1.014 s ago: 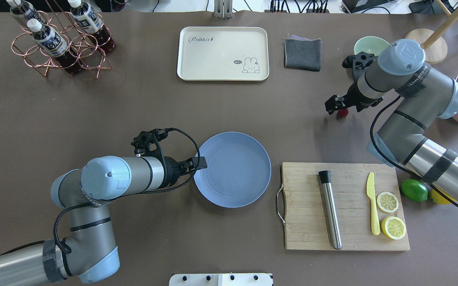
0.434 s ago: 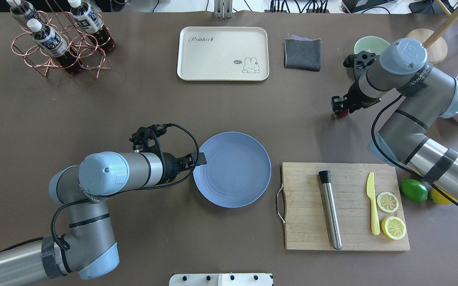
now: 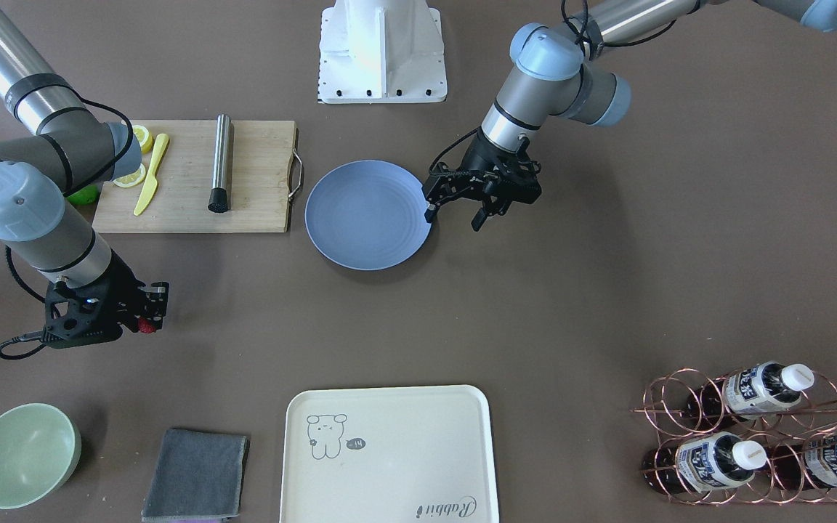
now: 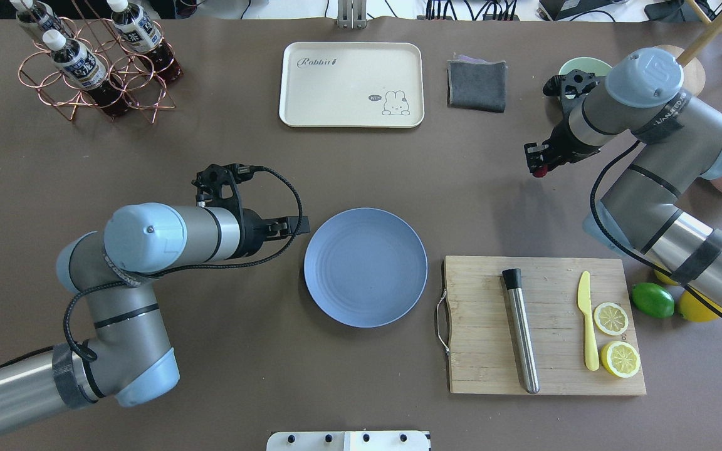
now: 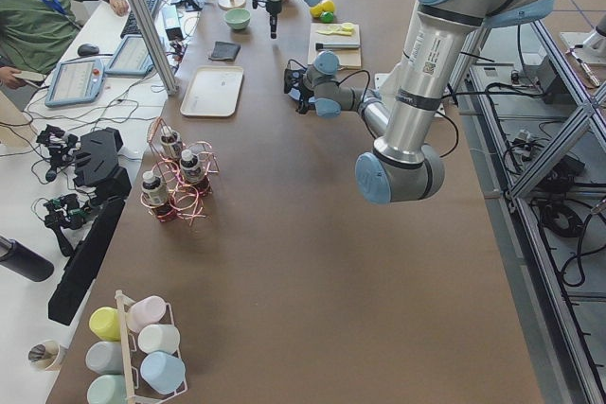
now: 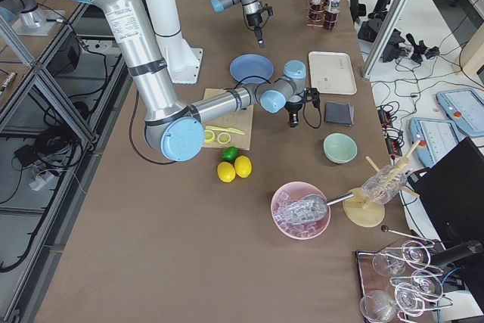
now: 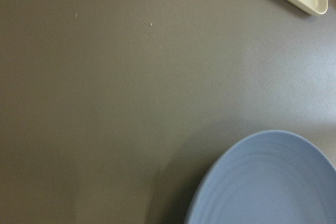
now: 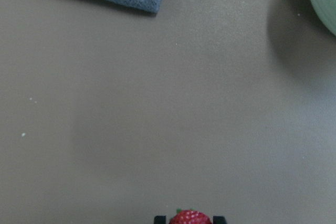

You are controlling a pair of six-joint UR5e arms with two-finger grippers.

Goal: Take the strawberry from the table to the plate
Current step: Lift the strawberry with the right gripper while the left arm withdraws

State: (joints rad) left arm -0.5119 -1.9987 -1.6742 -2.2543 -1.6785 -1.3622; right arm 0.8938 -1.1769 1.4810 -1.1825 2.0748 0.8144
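Note:
The strawberry (image 4: 543,171) is small and dark red, and my right gripper (image 4: 537,164) is shut on it at the far right. The right wrist view shows the strawberry (image 8: 189,217) pinched between the two fingertips at the bottom edge. From the front, the strawberry (image 3: 146,326) peeks out under the right gripper (image 3: 150,314). The light blue plate (image 4: 365,267) lies empty at the table's middle. My left gripper (image 3: 453,216) hangs open and empty just beside the plate (image 3: 368,214), off its rim. The plate's edge (image 7: 268,182) fills the left wrist view's lower right.
A wooden cutting board (image 4: 480,326) with a steel muddler, yellow knife and lemon halves lies right of the plate. A lime (image 4: 652,300) sits beyond it. A cream tray (image 4: 351,84), grey cloth (image 4: 477,84), green bowl (image 3: 24,454) and bottle rack (image 4: 94,59) line the far side.
My right gripper went from open around the strawberry to shut on it. My left gripper drew back from the plate's rim.

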